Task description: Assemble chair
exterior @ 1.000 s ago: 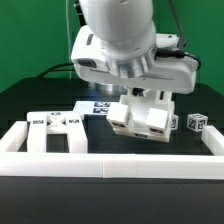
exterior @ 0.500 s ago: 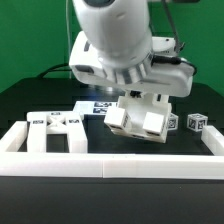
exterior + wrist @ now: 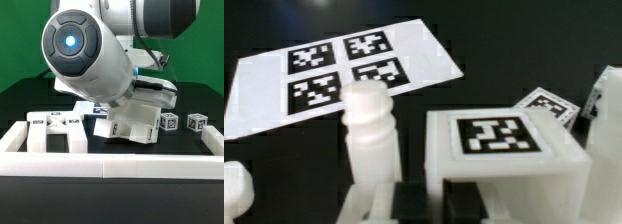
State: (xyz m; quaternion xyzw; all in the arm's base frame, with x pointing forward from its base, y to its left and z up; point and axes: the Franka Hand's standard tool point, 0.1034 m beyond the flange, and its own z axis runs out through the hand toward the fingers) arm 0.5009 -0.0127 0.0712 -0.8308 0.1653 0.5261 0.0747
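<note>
On the marker board [image 3: 423, 55], four tags [image 3: 317, 57]; near it, one white peg [image 3: 367, 130].

The arm [image 3: 95, 62] was a fat, rounded, smooth white shell; its end cap [image 3: 72, 40] was a dark disc inside a grey ring, with a blue light glowing at the centre; a dark grey band [image 3: 175, 12] sat at the joint above; thin black cables [image 3: 152, 52] ran alongside; the gripper [image 3: 138, 108] had a boxy white body with grey edges.
</note>
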